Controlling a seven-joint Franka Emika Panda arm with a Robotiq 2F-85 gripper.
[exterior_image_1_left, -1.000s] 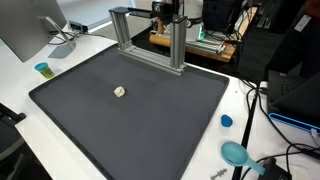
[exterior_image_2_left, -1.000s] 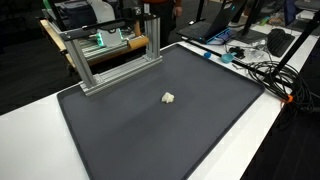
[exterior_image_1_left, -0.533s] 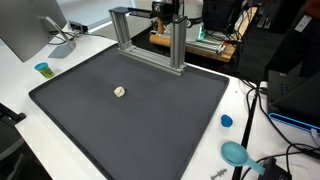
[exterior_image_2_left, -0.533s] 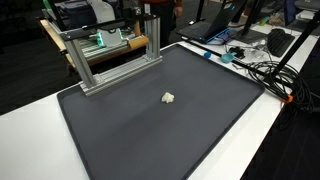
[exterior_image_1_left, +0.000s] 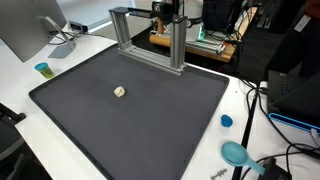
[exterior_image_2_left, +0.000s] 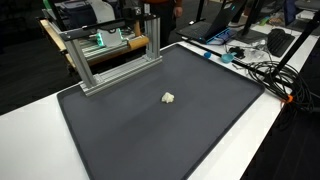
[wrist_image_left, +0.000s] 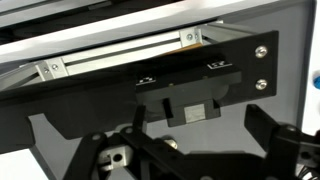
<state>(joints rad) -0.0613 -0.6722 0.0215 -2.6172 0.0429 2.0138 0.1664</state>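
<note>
A small white block (exterior_image_1_left: 119, 91) (exterior_image_2_left: 168, 98) lies alone on the dark mat (exterior_image_1_left: 140, 125) (exterior_image_2_left: 150, 130). An aluminium frame (exterior_image_1_left: 150, 40) (exterior_image_2_left: 110, 55) stands along the mat's far edge. My gripper (wrist_image_left: 198, 128) hovers high by that frame, far from the block. In both exterior views the gripper is out of sight. In the wrist view its fingers (wrist_image_left: 270, 130) stand wide apart with nothing between them. Under them are the frame's rail (wrist_image_left: 120, 55) and a black bracket (wrist_image_left: 190, 85).
A monitor (exterior_image_1_left: 25, 30) and a small teal cup (exterior_image_1_left: 42, 69) stand off the mat on the white table. A blue cap (exterior_image_1_left: 226, 121) and a teal object (exterior_image_1_left: 235, 153) lie on the opposite side. Cables (exterior_image_2_left: 265, 70) run along one edge.
</note>
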